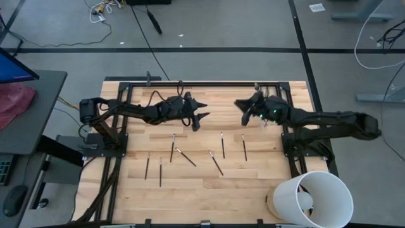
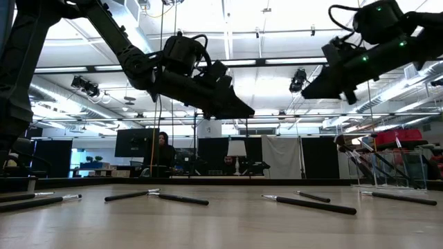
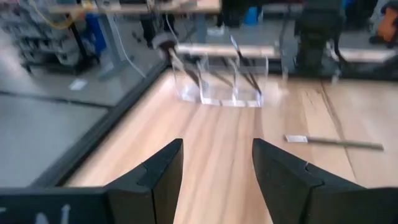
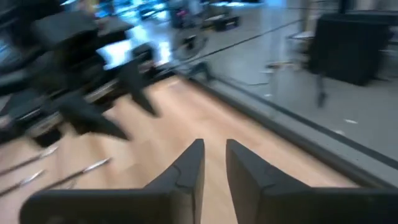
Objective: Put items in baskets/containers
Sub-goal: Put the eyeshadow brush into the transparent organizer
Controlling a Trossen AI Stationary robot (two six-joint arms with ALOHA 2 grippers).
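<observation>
Several slender dark makeup brushes (image 1: 216,163) lie flat and scattered on the wooden table, seen also in the low view (image 2: 308,204). A clear plastic container (image 3: 221,84) stands on the table ahead of my left gripper, with a few brushes leaning inside it. My left gripper (image 1: 201,113) (image 3: 217,146) hovers above the far middle of the table, open and empty. My right gripper (image 1: 240,109) (image 4: 214,146) hovers facing it, its fingers a narrow gap apart, holding nothing. Both hang well above the brushes in the low view.
A lamp with a large white shade stands upright at the table's near right corner. One brush with a pale end (image 3: 333,142) lies alone near the clear container. A black frame (image 1: 202,83) runs along the table's far edge. People sit in the room beyond (image 2: 163,149).
</observation>
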